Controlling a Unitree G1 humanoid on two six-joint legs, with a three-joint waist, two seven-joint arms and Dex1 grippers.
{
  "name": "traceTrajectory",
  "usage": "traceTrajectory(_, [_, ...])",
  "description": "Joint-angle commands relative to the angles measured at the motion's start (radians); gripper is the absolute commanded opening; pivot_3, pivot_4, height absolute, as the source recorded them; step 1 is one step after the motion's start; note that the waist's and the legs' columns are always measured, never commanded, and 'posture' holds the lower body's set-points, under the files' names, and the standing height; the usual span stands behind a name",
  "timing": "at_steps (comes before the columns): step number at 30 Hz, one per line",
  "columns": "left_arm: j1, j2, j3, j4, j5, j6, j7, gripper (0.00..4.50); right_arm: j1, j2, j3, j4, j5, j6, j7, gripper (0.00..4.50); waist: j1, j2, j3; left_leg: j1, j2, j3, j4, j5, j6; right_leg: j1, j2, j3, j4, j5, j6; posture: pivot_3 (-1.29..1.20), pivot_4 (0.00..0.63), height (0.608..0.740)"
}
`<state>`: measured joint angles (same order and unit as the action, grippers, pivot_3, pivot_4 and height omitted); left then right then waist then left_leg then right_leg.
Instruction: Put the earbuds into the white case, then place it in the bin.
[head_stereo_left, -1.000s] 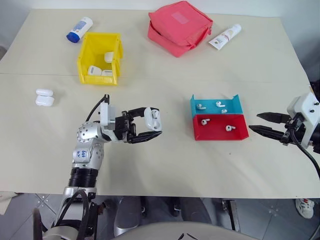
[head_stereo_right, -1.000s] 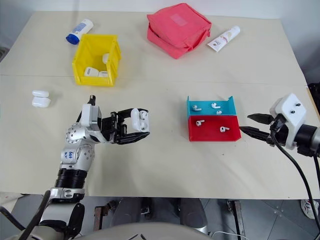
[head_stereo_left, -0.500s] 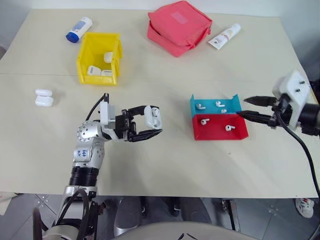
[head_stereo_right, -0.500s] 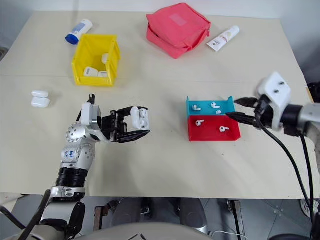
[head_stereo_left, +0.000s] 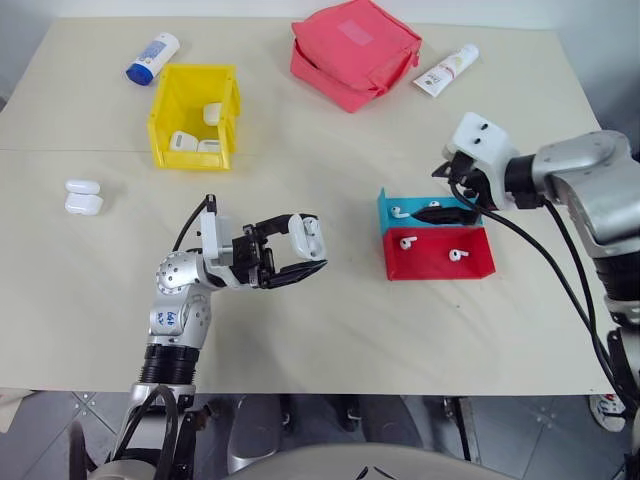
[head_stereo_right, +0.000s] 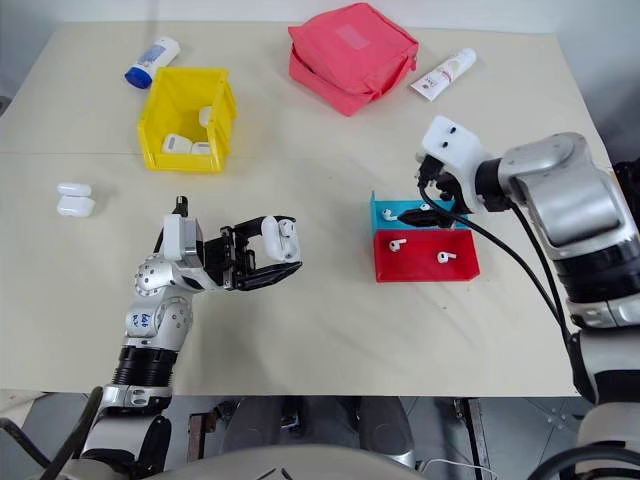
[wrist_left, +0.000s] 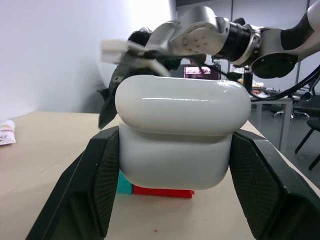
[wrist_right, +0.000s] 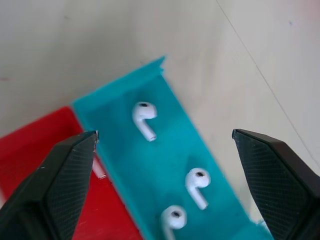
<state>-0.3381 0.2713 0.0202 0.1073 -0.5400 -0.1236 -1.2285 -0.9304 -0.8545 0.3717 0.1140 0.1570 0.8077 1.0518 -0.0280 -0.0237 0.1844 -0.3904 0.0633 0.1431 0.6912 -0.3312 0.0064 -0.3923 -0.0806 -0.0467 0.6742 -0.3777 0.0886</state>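
Earbuds (wrist_right: 144, 119) in teal tray (head_stereo_left: 385, 205) under wide-spread right gripper (wrist_right: 165, 145); left gripper (head_stereo_left: 297, 251) clamps white case (head_stereo_left: 306, 235)

The bin (head_stereo_left: 170, 115) is bright yellow, the trays (head_stereo_left: 436, 245) are teal and red, the earbuds (wrist_right: 144, 119) glossy white.

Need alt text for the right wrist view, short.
Two black gripper fingers stand wide apart above a small teal plastic tray holding three tiny glossy white earbuds. A red tray adjoins it on a beige tabletop.
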Motion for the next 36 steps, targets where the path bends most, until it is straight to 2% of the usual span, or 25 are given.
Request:
traceTrajectory(1, [0.011,-0.005,-0.003,-0.052,0.0,-0.022,0.018,2.88,-0.066,0.03,0.041,0.085,-0.072,-0.024,0.015,3.92,-0.002,0.0,0.0,0.0,0.0,0.0,0.0,0.0,0.0,0.0,0.0,0.0,0.0,0.0,0.0,0.0,0.15,0.74])
traceTrajectory(4, [0.018,-0.007,-0.007,-0.061,0.001,-0.023,0.029,2.88,-0.097,0.045,0.083,0.143,-0.125,-0.048,0.04,2.96,-0.001,0.0,0.0,0.0,0.0,0.0,0.0,0.0,0.0,0.0,0.0,0.0,0.0,0.0,0.0,0.0,0.15,0.74])
traceTrajectory(7, [0.023,-0.007,-0.01,-0.068,0.001,-0.025,0.036,2.88,-0.111,0.052,0.099,0.163,-0.151,-0.053,0.073,2.96,0.0,0.0,0.0,0.0,0.0,0.0,0.0,0.0,0.0,0.0,0.0,0.0,0.0,0.0,0.0,0.0,0.15,0.74])
traceTrajectory(9, [0.026,-0.007,-0.011,-0.071,0.001,-0.027,0.04,2.88,-0.129,0.061,0.104,0.179,-0.167,-0.044,0.092,2.65,-0.001,0.0,0.0,0.0,0.0,0.001,0.0,0.0,0.0,0.0,0.0,0.0,0.0,0.0,0.0,0.0,0.15,0.74])
traceTrajectory(11, [0.034,-0.007,-0.013,-0.078,0.001,-0.029,0.044,2.88,-0.142,0.066,0.11,0.202,-0.193,-0.049,0.097,2.14,-0.002,0.0,0.0,0.0,0.0,0.001,0.0,0.0,0.0,0.0,0.0,0.0,0.001,0.0,0.0,0.0,0.15,0.74])
traceTrajectory(20, [0.067,-0.005,-0.039,-0.118,-0.004,-0.02,0.042,2.88,-0.14,0.072,0.119,0.256,-0.247,-0.045,0.126,2.14,-0.001,0.0,0.0,0.0,0.0,0.001,0.0,0.0,0.0,-0.001,0.0,0.0,0.001,0.0,0.0,0.0,0.15,0.74])
traceTrajectory(36, [0.084,-0.001,-0.053,-0.144,-0.004,-0.015,0.056,2.88,-0.178,0.154,0.128,0.455,-0.33,-0.083,0.123,2.14,-0.003,0.001,0.0,0.0,0.0,0.001,0.001,0.0,0.0,-0.001,0.0,0.001,0.002,0.0,0.0,0.0,0.15,0.74])
